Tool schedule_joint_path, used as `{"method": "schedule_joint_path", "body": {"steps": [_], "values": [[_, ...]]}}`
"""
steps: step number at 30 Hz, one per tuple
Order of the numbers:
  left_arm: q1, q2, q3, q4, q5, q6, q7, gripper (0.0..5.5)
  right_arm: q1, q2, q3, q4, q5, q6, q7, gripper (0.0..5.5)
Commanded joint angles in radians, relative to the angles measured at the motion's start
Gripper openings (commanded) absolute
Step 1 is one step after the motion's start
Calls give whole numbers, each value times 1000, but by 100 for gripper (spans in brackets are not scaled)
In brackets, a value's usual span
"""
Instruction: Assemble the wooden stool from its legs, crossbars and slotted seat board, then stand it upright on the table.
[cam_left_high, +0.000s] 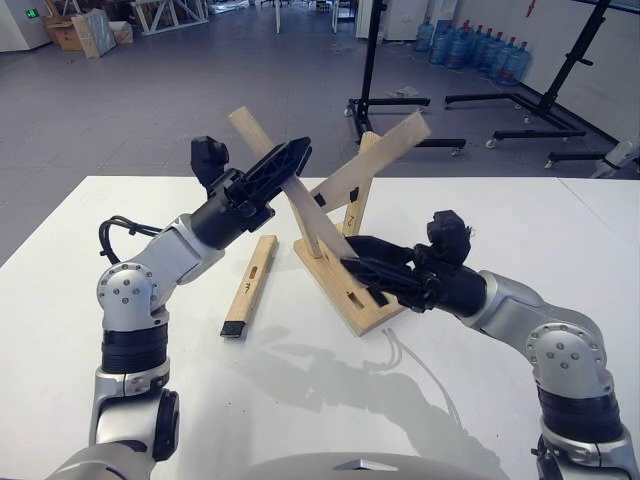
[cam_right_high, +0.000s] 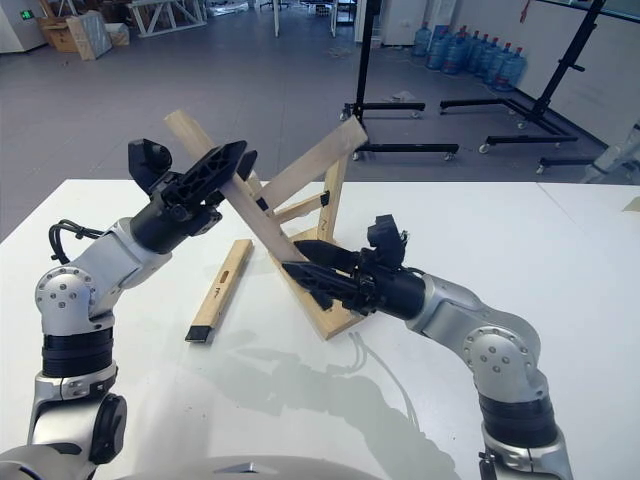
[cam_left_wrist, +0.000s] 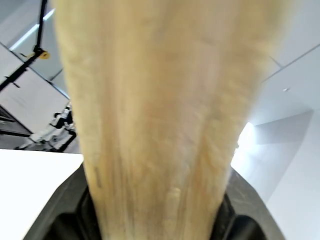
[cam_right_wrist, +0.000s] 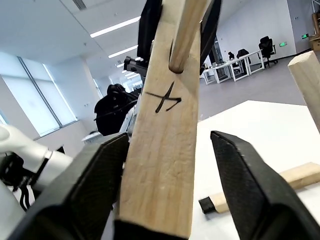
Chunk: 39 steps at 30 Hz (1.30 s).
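Fingers (cam_left_high: 287, 158) of my left end effector (cam_left_high: 284, 172) are pressed together on the upper part of a slanted wooden leg (cam_left_high: 312, 222), and in the left wrist view the wood runs right between them. Lower on that same leg sits my right end effector (cam_left_high: 352, 254), spread around it. In the right wrist view one finger lies against the wood while the other stands off with a visible gap. A flat-sided crossbar (cam_right_wrist: 184, 31) enters the leg just above a pen mark, and its far end reaches toward a nearly upright leg (cam_left_high: 361, 203). That same crossbar slants the opposite way, its near end set in the held leg. The held leg and its crossbar are in the air above the seat board (cam_left_high: 366, 312), which lies on the white tabletop (cam_left_high: 520, 215) with its slots facing up, just under my right end effector. The half-built stool is therefore near the middle of the tabletop, tilted and not yet standing. To its left lies a loose slotted bar (cam_left_high: 250, 284), flat and apart from the assembly. Beyond the tabletop I see black wheeled stands (cam_left_high: 400, 100) and blue water bottles (cam_left_high: 490, 50).
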Motion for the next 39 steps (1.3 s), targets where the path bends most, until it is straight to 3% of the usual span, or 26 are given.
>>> {"method": "schedule_joint_path", "body": {"steps": [1,7,9,12,14,17,21,24,29,39], "values": [[-2,18,-13,11,129,-16,-48,205,3,-66,-26,-15,22,36,17,382],[4,30,-32,-21,295,-32,-115,205,61,-213,-192,34,21,38,68,489],[7,54,-43,-60,366,-49,-154,204,96,-321,-231,124,-152,-32,122,521],[17,75,-54,-127,476,-101,-200,204,68,-419,-143,340,-501,-198,92,540],[28,66,-52,-163,526,-139,-210,204,-8,-390,-47,497,-694,-289,13,540],[43,21,-57,-183,565,-192,-205,204,-117,-250,100,744,-930,-450,-106,540],[67,-16,-80,-187,603,-216,-208,204,-214,-99,190,1052,-1079,-645,-127,540],[80,-22,-82,-177,617,-221,-220,204,-256,-54,210,1215,-1142,-753,-111,540],[101,37,-41,-178,639,-222,-273,204,-96,-31,211,987,-1097,-718,1,540],[96,89,-34,-165,670,-218,-352,204,40,60,183,643,-1069,-510,-83,540]]}}
